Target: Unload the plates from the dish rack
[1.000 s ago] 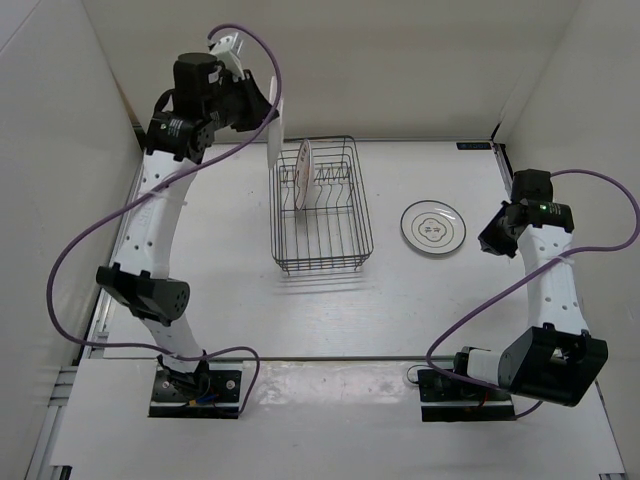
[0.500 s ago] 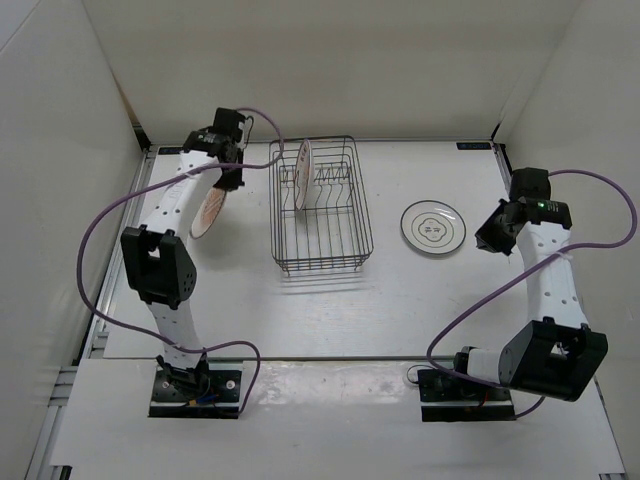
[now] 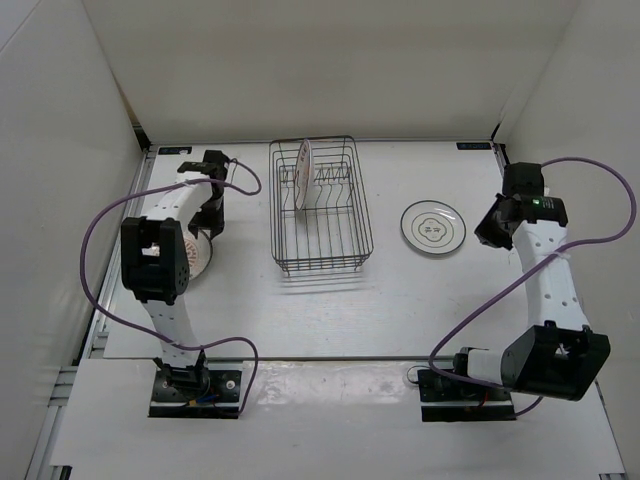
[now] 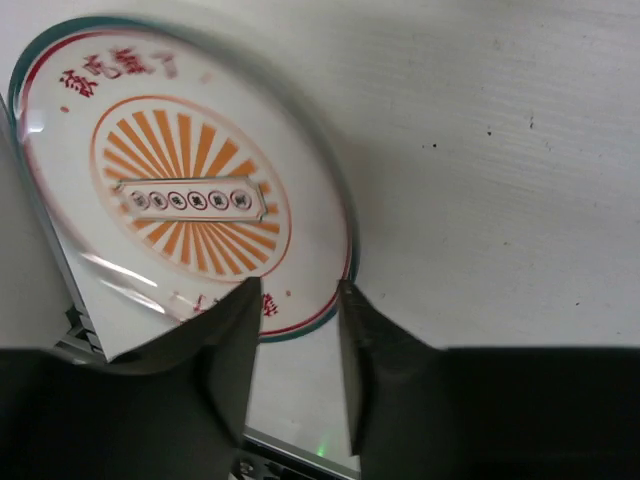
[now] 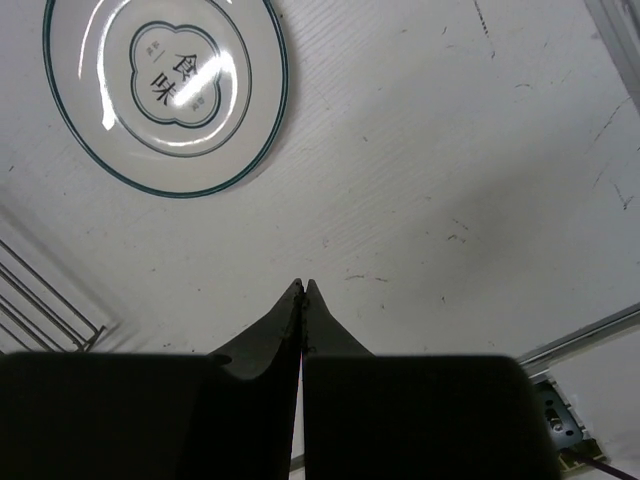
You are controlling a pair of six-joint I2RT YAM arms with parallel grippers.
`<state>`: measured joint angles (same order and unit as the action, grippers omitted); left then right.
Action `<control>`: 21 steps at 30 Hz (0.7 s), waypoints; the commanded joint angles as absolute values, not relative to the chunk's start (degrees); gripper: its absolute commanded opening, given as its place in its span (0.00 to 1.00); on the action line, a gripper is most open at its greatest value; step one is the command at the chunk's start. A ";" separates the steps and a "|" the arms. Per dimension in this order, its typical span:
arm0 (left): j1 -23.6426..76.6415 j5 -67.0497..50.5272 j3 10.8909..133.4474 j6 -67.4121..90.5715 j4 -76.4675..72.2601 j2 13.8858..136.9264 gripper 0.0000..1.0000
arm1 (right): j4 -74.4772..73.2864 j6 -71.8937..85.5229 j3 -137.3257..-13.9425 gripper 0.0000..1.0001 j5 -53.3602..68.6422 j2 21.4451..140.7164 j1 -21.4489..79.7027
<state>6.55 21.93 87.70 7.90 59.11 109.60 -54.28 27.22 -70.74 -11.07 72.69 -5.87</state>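
One patterned plate [image 3: 303,175] in rack: upright at the far end of the dish rack [image 3: 322,250].
Left gripper [image 4: 298,286]: fingers spread astride the rim of the sunburst plate [image 4: 180,190], flat near the left edge of the table [image 3: 300,310].
Right gripper [image 5: 303,287]: pressed together, empty, near the dark-rimmed plate [image 5: 165,85].
Release: widen fully, lift straight; glossy glaze may skid.
Rack: thin dark wire grid.

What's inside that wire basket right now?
One plate stands on edge at the far left of the rack. Nothing else shows in it, though anything pressed close behind that plate would be hidden from above.
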 commanded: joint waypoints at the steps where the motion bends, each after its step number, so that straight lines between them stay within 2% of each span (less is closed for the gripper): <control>1: 7.03 21.97 88.76 9.58 57.56 106.17 0.51 | -54.58 26.10 -74.70 0.00 -13.80 72.86 -5.71; 2: 7.03 21.89 89.12 9.75 57.74 106.35 0.62 | -54.67 26.19 -75.14 0.00 -14.06 73.12 -5.89; 3: 7.03 21.88 89.56 10.02 57.74 106.61 0.85 | -54.49 26.19 -76.02 0.00 -14.50 74.26 -5.98; 6: 7.03 21.62 92.02 11.95 59.41 107.75 1.00 | -55.19 27.24 -79.53 0.00 -17.56 77.76 -6.24; 9: 6.94 21.53 97.54 16.59 63.45 108.28 1.00 | -55.90 29.61 -85.49 0.00 -17.15 82.15 -7.20; 12: 6.07 21.45 102.72 22.75 69.41 105.66 1.00 | -48.54 33.39 -90.42 0.00 -9.45 84.80 -7.04; 13: 5.63 20.84 103.88 23.63 70.74 105.38 1.00 | -38.77 34.79 -93.75 0.00 -4.88 87.60 -6.34; 14: 4.32 18.39 105.10 25.38 72.67 103.12 1.00 | -35.80 37.85 -97.09 0.00 -1.01 95.20 3.33; 15: 3.96 17.93 104.42 26.10 72.95 101.70 1.00 | -35.25 35.53 -132.71 0.00 -0.71 102.67 9.43; 16: 3.61 18.10 103.54 27.50 73.73 100.21 1.00 | -52.82 23.94 -153.86 0.00 2.34 113.18 16.54; 17: 1.86 19.24 99.10 34.47 76.26 95.15 1.00 | -50.47 22.51 -163.64 0.00 1.24 120.95 31.14; 18: 0.71 18.20 96.79 36.19 76.46 93.36 1.00 | -40.62 25.20 -125.11 0.00 -6.77 114.32 33.55; 19: -1.65 16.71 95.46 37.95 76.55 91.95 1.00 | -29.90 30.36 -116.19 0.00 -5.38 106.08 34.10; 20: -2.71 13.31 92.66 38.23 77.60 88.80 1.00 | -33.97 29.63 -113.32 0.00 -6.75 106.87 33.93; 21: -3.16 13.36 92.46 38.67 78.39 88.16 1.00 | -43.50 26.40 -126.95 0.00 -8.42 112.53 34.10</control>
